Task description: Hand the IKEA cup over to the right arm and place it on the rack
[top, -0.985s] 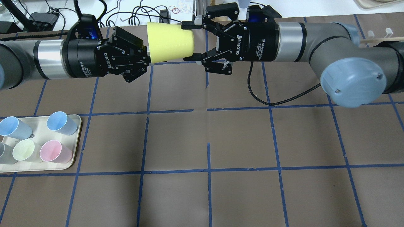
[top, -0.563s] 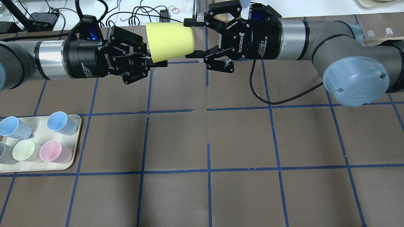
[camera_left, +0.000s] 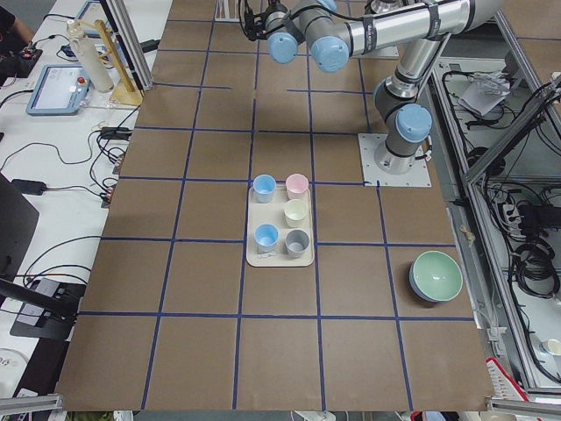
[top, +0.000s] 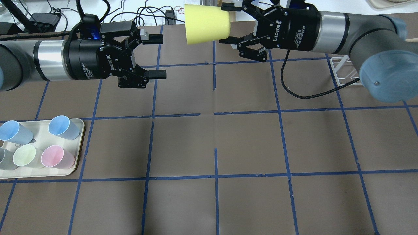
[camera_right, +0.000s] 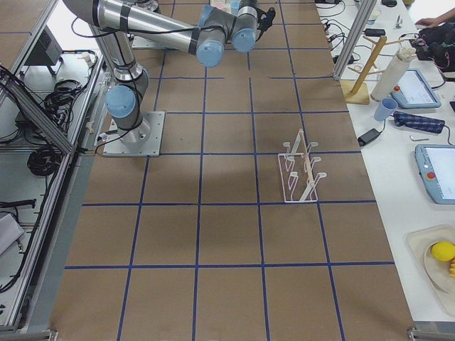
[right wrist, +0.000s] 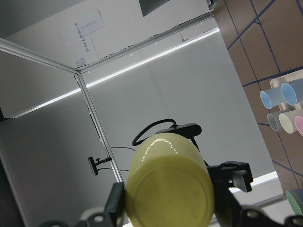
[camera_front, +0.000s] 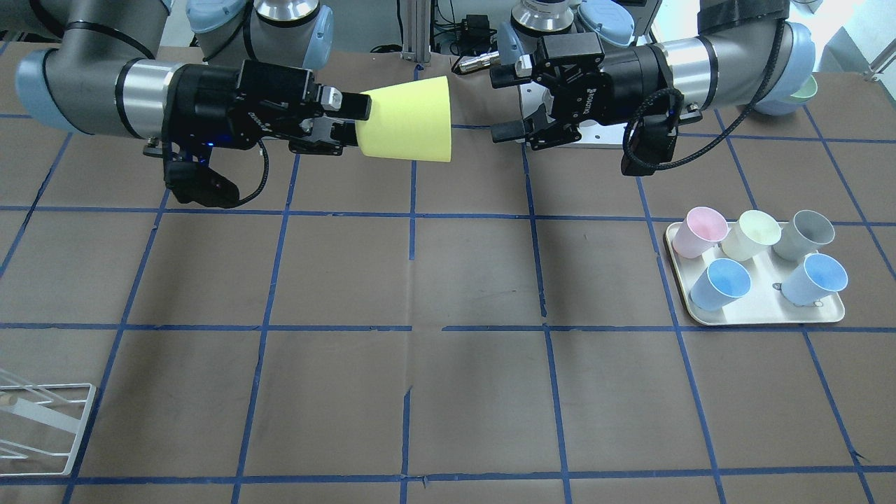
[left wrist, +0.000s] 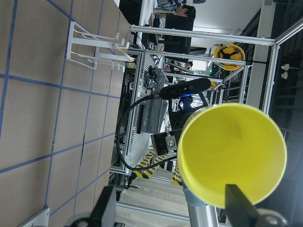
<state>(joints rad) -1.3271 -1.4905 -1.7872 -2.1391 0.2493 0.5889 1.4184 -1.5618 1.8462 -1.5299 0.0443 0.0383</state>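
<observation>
A brown tabletop (top: 248, 143) marked with a grid of blue tape lines, and two robot arms reaching toward each other above its far edge. The right arm (top: 339, 24) comes in from the right of the overhead view. Its black pincer (top: 227, 23) is closed around the narrow base of the IKEA cup (top: 207, 23), a bright yellow tumbler. The cup lies on its side in the air, above the tabletop, with its wide mouth pointing toward the left pincer (top: 157, 56).

The left pincer is spread wide and holds nothing. It sits a little apart from the cup, touching no part of it. Its wrist camera looks straight into the cup's open mouth.

The rack (top: 343, 70), a white wire frame, stands on the tabletop on the robot's right side, partly hidden under the right arm's elbow and well apart from the cup.

On the robot's left, a cream tray (top: 80, 143) carries five small cups: two light blue, one pink, one pale yellow, one grey.
</observation>
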